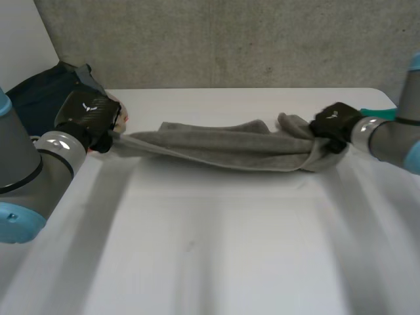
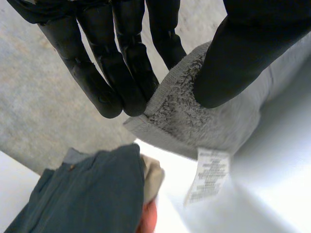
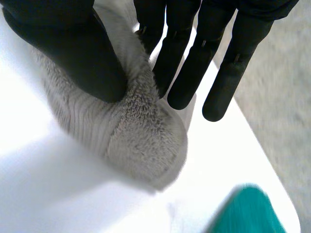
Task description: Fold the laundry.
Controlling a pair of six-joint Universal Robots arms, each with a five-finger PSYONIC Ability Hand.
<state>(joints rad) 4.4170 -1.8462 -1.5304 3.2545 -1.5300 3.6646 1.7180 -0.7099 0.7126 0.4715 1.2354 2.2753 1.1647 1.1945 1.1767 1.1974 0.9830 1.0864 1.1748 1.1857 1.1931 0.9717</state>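
A grey towel (image 1: 223,147) hangs bunched lengthwise between my two hands, low over the white table (image 1: 210,249). My left hand (image 1: 90,117) holds its left end at the table's left edge. In the left wrist view that hand's thumb (image 2: 228,58) and fingers (image 2: 99,82) pinch a towel corner (image 2: 194,121) with a white label (image 2: 206,177) hanging from it. My right hand (image 1: 335,125) grips the towel's right end. There, the right thumb (image 3: 82,53) presses the towel's fluffy edge (image 3: 136,141) against the fingers (image 3: 182,73).
A pile of dark blue clothing (image 1: 39,92) lies on the table's left back corner, and also shows under my left hand (image 2: 92,194) with beige and red cloth beside it. A teal cloth (image 1: 379,113) lies at the right back edge, near my right hand (image 3: 248,211).
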